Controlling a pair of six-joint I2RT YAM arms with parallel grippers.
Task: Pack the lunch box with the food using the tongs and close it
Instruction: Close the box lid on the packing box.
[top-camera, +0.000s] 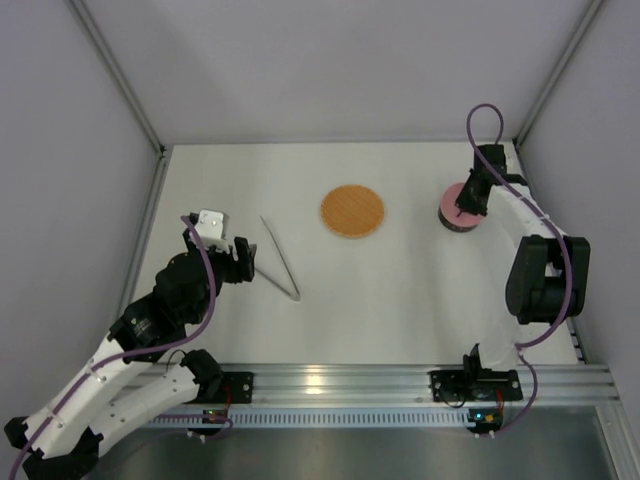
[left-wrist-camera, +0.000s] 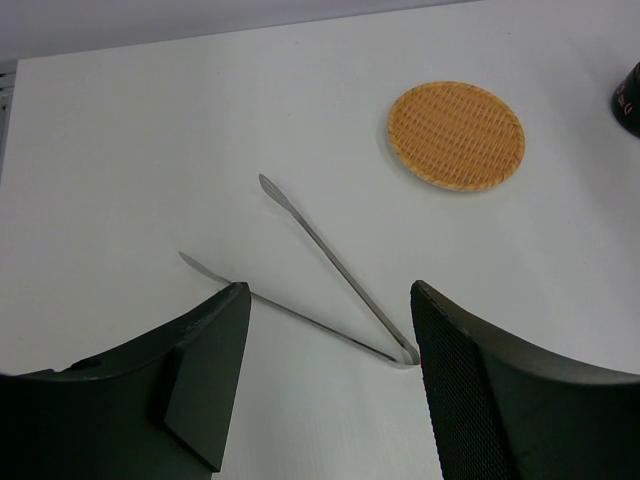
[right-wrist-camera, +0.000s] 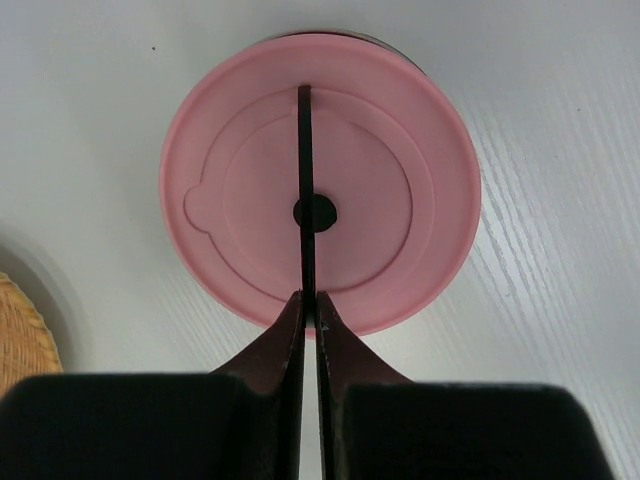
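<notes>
You are working on a plain white table (top-camera: 400, 310) closed in by pale grey walls (top-camera: 300, 70) on the left, far and right sides, with an aluminium rail (top-camera: 340, 385) along the near edge by the arm bases. The tongs (top-camera: 280, 258) lie flat on the left half, well apart from the left wall. They are thin and silver, in a narrow V with the joined end toward you and the two tips pointing away. A round woven orange-brown mat (top-camera: 352, 211) sits near the middle. The lunch box (top-camera: 458, 225) stands toward the far right corner, near the right wall, under a pink disc lid (right-wrist-camera: 320, 180) that covers nearly all of it. These three things are well apart from one another. Your left gripper (left-wrist-camera: 330, 300) is held high just left of the tongs, spread wide and gripping nothing. Your right gripper (right-wrist-camera: 310, 300) is pressed fully together over the lid; you cannot tell whether it touches it
</notes>
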